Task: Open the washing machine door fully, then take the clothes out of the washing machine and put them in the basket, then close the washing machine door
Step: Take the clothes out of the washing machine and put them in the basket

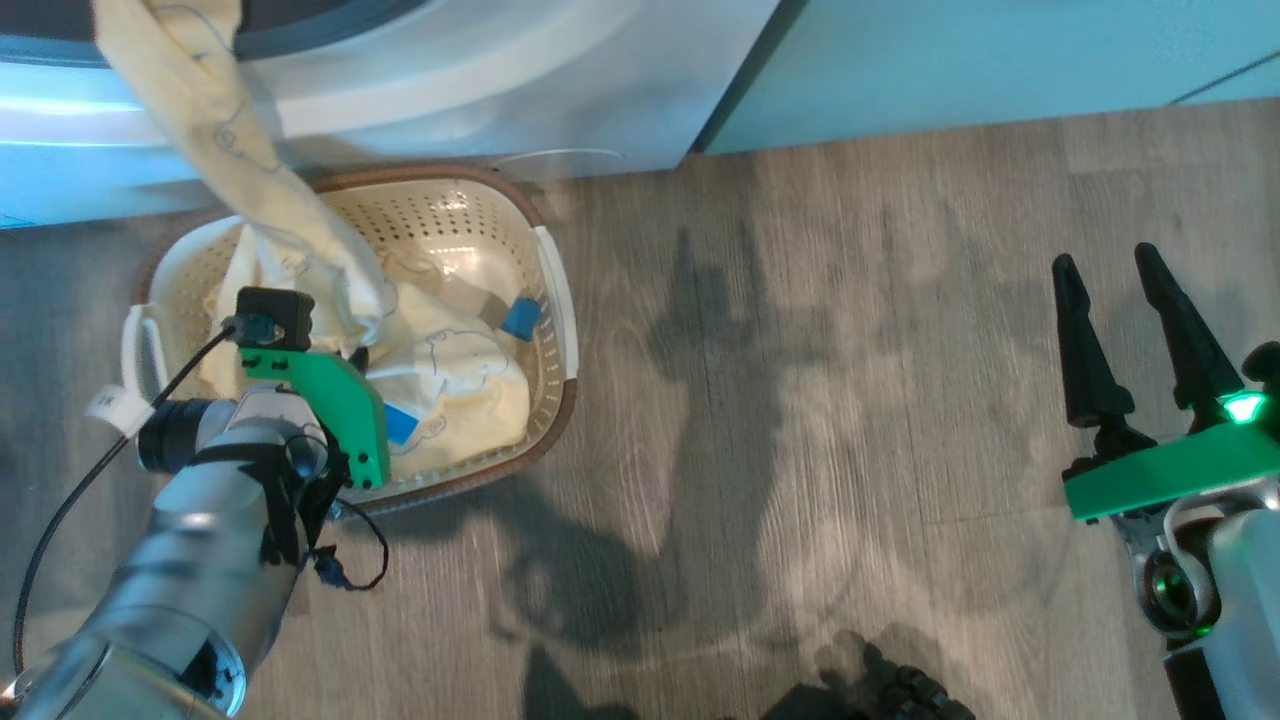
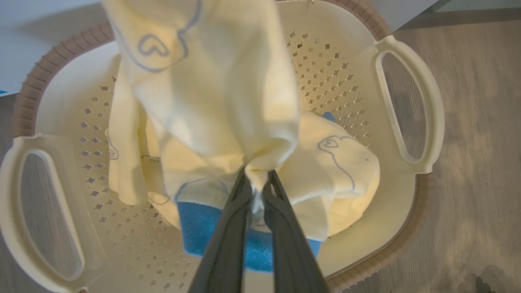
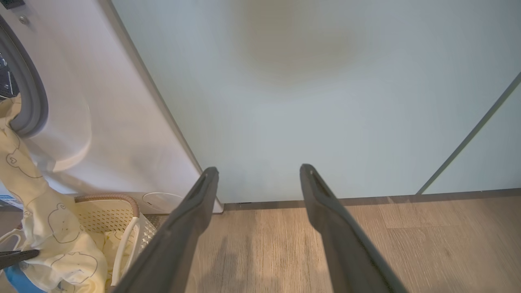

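My left gripper (image 2: 257,179) is pinched tight on the clothes (image 2: 228,101) over the basket (image 2: 333,69), which sits just in front of the washing machine (image 1: 450,80). One cream garment trails from the drum mouth into it. My right gripper (image 1: 1103,256) hangs spread wide, far right.

You are looking at a home laundry corner: a white front-loading washing machine (image 1: 450,90) stands beside pale green cabinets (image 1: 950,60) on a wood-plank floor (image 1: 850,400), with a perforated basket (image 1: 555,290) of cream clothes (image 1: 460,390) set before it.
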